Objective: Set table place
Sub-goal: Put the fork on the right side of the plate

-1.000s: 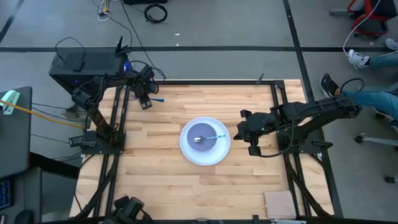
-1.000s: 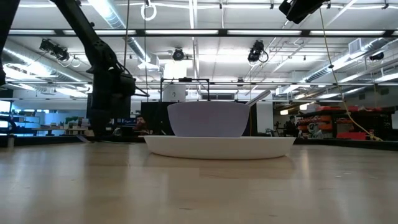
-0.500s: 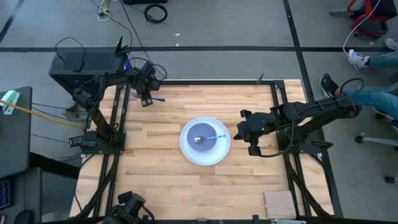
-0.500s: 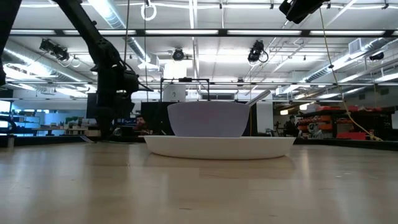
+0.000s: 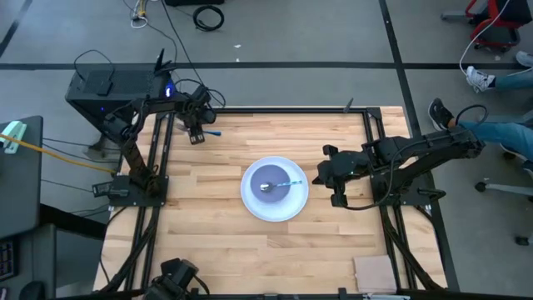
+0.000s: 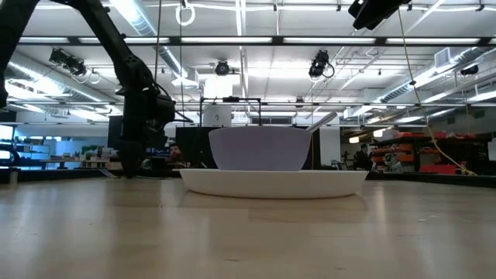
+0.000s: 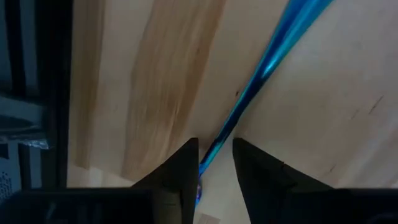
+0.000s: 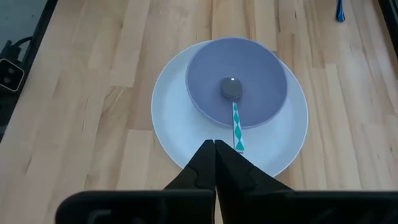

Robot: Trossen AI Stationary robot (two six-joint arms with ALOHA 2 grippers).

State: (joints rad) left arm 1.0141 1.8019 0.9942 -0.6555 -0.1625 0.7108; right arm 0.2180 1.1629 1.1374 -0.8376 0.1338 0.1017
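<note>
A white plate (image 5: 253, 202) lies mid-table with a lavender-blue bowl (image 5: 273, 177) on it. A spoon (image 5: 280, 185) rests in the bowl, its light-blue handle over the rim; all three also show in the right wrist view, where the plate (image 8: 171, 124) is ahead of my gripper. The fork (image 5: 212, 132) lies flat near the table's far left corner. My left gripper (image 5: 197, 135) points down over it, open by a narrow gap, one finger on either side of the teal handle (image 7: 249, 87). My right gripper (image 5: 335, 177) is shut and empty, right of the plate.
Black rails (image 5: 371, 133) edge the table. A tan block (image 5: 373, 271) lies at the near right corner. A black box (image 5: 117, 87) stands beyond the far left corner. A person's legs (image 5: 500, 133) show to the right of the table.
My left gripper has moved a little toward the table's far edge and come down over the fork, its fingertips now at the tabletop. The fork, plate, bowl and spoon have stayed in place.
</note>
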